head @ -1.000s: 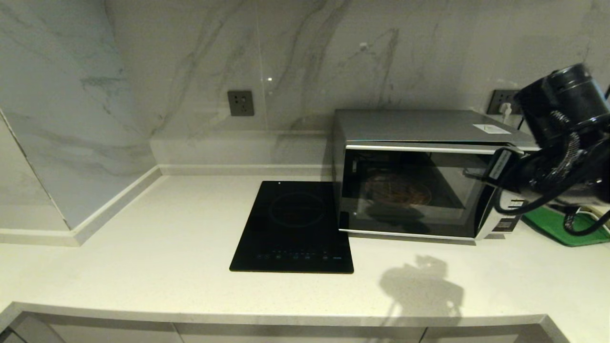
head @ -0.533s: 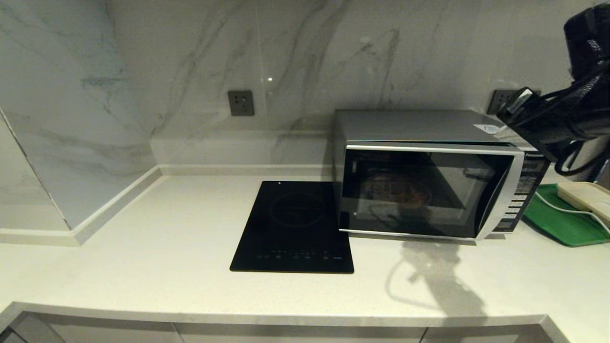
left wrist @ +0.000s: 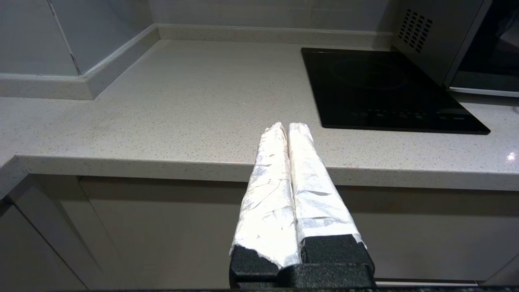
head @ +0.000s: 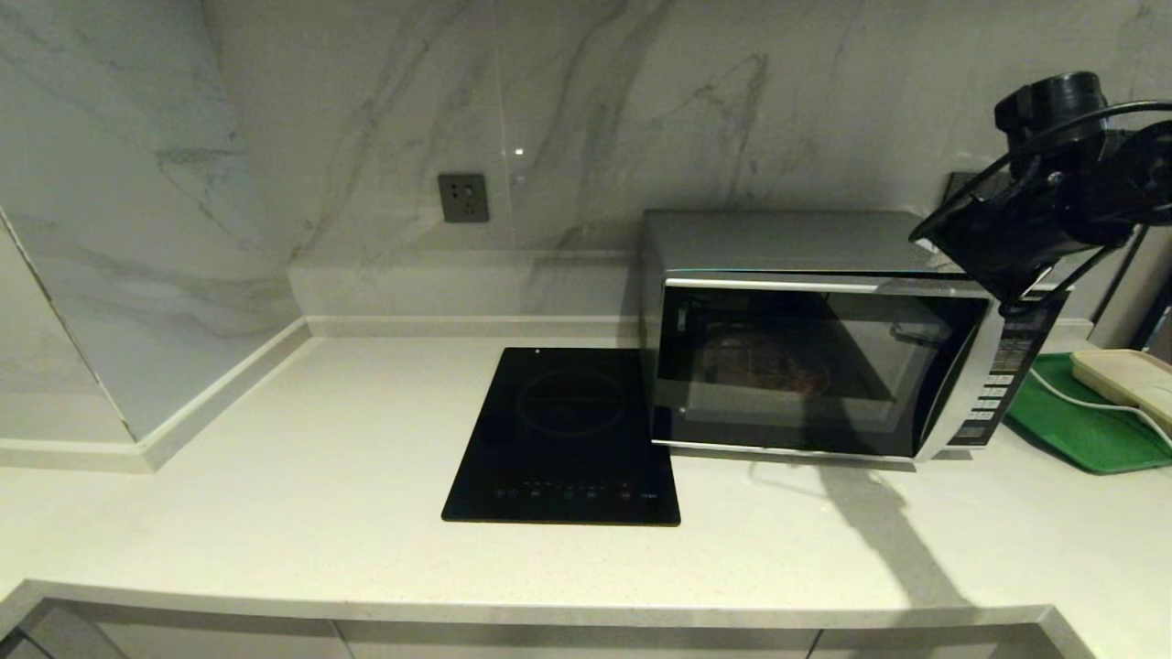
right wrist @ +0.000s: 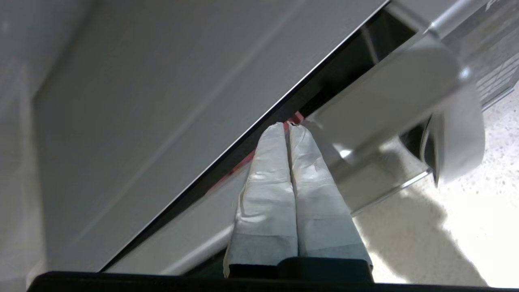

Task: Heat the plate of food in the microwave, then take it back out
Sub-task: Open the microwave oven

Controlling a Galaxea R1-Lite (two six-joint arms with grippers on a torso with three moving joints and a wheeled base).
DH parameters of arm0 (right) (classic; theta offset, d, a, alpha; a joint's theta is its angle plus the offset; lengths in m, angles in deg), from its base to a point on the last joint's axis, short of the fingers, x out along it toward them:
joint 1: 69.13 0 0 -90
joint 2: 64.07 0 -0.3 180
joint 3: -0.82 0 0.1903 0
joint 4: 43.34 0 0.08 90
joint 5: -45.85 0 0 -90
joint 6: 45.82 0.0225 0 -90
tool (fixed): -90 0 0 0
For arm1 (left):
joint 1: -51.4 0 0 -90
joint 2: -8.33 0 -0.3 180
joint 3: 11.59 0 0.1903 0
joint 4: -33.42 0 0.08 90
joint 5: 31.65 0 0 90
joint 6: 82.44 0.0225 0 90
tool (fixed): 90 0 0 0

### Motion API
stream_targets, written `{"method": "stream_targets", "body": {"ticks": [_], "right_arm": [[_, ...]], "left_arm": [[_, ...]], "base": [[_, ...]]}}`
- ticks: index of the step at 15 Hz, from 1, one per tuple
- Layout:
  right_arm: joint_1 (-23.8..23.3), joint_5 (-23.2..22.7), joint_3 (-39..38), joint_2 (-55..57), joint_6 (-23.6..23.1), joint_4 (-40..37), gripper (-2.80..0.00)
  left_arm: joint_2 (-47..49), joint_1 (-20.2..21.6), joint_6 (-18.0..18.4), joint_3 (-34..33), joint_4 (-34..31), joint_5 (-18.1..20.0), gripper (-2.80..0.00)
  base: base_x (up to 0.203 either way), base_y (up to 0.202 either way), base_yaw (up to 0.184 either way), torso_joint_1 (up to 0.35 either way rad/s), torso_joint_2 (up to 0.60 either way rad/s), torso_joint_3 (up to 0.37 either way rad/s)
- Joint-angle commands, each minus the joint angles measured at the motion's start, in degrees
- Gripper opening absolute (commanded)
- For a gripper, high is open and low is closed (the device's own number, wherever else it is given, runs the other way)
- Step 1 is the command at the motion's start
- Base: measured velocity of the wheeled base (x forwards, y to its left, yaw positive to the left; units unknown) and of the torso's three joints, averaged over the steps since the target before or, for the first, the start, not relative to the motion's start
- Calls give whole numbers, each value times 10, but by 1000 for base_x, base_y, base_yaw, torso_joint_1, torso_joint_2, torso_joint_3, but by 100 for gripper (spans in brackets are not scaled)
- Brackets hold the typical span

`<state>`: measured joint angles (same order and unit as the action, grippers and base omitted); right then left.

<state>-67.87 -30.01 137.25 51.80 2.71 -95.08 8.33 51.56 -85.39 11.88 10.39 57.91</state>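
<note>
Head view: the plate of food (head: 767,363) sits inside the slightly open microwave (head: 824,339) at the worktop's back right; taking it out remains.

Left wrist view: left gripper (left wrist: 288,127) clenched, empty, off the front edge.

Right wrist view: right gripper (right wrist: 287,129) clenched, tips at the door's top seam.

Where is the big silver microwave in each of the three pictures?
Head view: the microwave stands right of centre on the counter, door slightly open.
Left wrist view: only its vented side shows at the upper right corner.
Right wrist view: its top edge fills the picture.
Shared landmark: the black cooktop, beside it in the head and left wrist views.
</note>
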Motion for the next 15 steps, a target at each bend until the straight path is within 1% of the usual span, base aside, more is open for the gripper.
{"method": "stream_targets", "body": {"ticks": [1,5,9,12,15], "right_arm": [[-19,-8,2,22,2,-1,-280],[-39,-9,-1,22,3,-3,-280],[-41,-10,-10,14,5,-8,-280],[-40,-10,-46,-21,5,-9,-280],[-40,-19,-89,-89,6,-24,-280]], "left_arm": [[0,0,0,0,0,0,-280],[0,0,0,0,0,0,-280],[0,0,0,0,0,-1,-280],[0,0,0,0,0,0,-280],[0,0,0,0,0,0,-280]], "base": [[0,0,0,0,0,0],[0,0,0,0,0,0],[0,0,0,0,0,0],[0,0,0,0,0,0],[0,0,0,0,0,0]]}}
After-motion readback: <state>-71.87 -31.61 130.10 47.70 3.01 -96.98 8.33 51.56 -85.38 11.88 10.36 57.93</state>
